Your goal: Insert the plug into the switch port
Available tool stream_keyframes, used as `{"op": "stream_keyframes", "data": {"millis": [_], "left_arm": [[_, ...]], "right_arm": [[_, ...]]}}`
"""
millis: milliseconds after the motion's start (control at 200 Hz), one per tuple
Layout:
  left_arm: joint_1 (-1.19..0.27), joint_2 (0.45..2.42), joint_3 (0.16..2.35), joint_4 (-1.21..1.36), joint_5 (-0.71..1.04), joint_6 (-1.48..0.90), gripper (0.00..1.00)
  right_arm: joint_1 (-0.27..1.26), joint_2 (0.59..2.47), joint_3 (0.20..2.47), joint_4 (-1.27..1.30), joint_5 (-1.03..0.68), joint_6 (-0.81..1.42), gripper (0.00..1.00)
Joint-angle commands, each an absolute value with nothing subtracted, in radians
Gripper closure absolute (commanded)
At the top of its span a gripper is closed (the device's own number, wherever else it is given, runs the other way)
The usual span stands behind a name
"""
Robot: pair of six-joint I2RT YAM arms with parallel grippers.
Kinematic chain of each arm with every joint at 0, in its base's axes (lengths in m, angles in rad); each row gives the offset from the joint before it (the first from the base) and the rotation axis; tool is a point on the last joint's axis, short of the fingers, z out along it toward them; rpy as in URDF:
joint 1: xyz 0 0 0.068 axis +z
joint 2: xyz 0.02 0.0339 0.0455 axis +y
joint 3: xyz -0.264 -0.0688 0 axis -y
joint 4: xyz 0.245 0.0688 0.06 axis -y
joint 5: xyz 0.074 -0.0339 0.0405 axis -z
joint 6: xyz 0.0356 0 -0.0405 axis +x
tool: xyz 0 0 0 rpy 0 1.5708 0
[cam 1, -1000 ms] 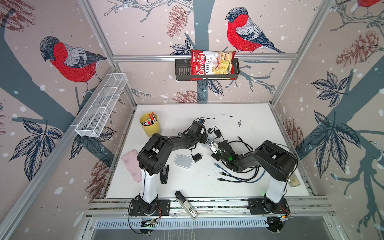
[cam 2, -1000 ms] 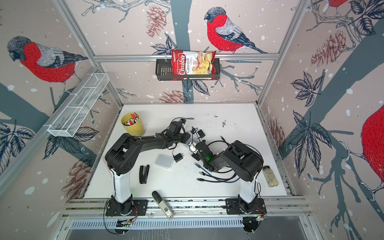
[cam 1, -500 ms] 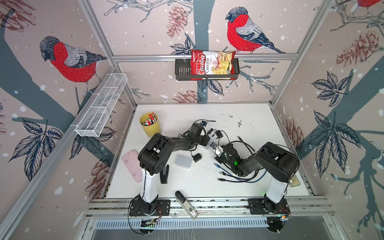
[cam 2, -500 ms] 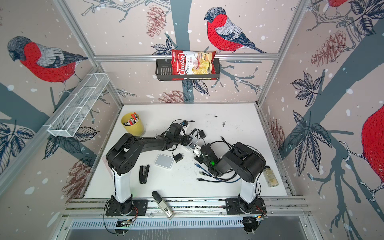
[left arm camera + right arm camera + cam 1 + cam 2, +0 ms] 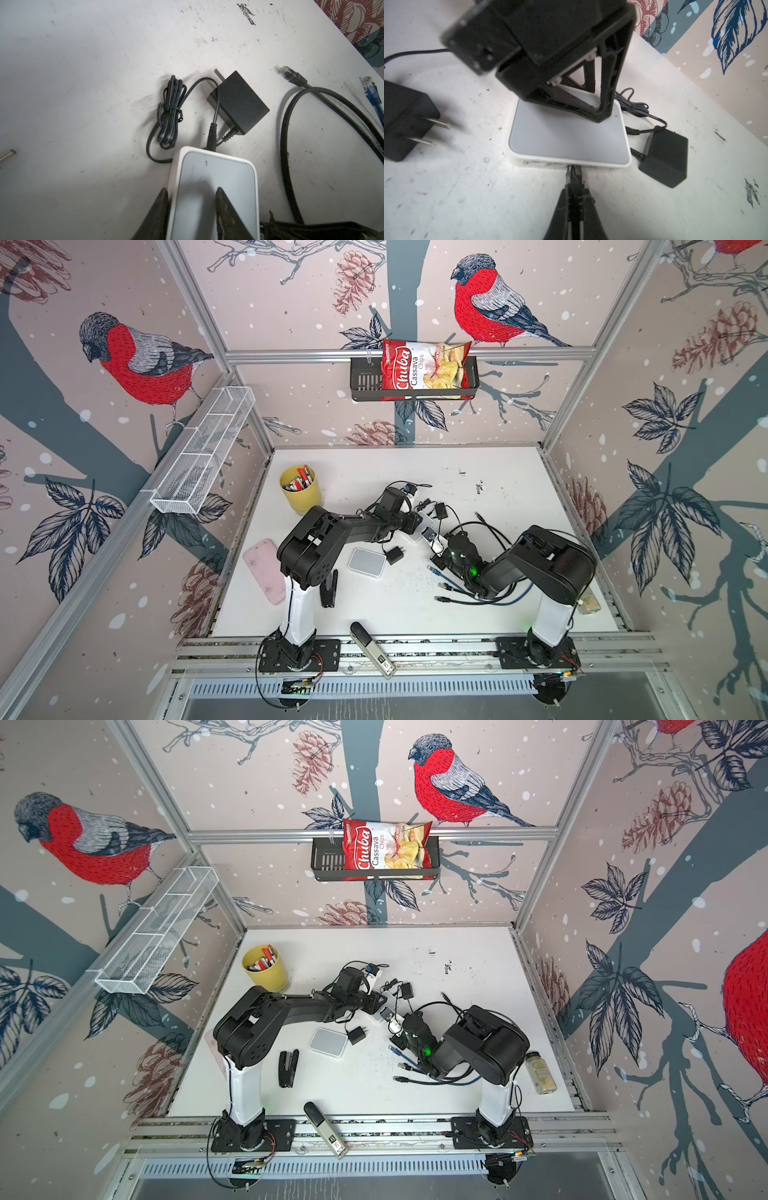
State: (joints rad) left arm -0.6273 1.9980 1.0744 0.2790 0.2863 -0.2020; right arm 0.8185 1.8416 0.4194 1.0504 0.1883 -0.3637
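Plug (image 5: 574, 172) at switch (image 5: 569, 141) port, tight in right jaws; left jaws half-wide atop switch.

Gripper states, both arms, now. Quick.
Left gripper: open, one finger resting on top of the switch, not clamping it.
Right gripper: shut on the plug, its tip at the switch's front face.

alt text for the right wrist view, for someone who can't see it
The right gripper, shut on a black plug, holds its tip at the near edge of a white switch. The left gripper sits over the switch's far end; a corded adapter and a pronged adapter flank it on the table.
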Motion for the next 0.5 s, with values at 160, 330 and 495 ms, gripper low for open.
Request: {"op": "stream_keyframes", "data": {"millis": [160,330,495], "left_arm": [[-0.666,2.03,1.063,0.07,0.53,-0.169,0.64],[-0.67,2.039,1.071,0.063,0.523,-0.166,0.64],[-0.666,2.028,1.078,0.062,0.472,-0.184,0.61]], "right_arm": [[0.831,1.88,0.428,1.348,0.197,-0.339,1.0],[0.839,1.878,0.437,1.331,0.196,-0.34,1.0],[0.839,1.863,0.436,1.29,0.234,-0.324,1.0]]}}
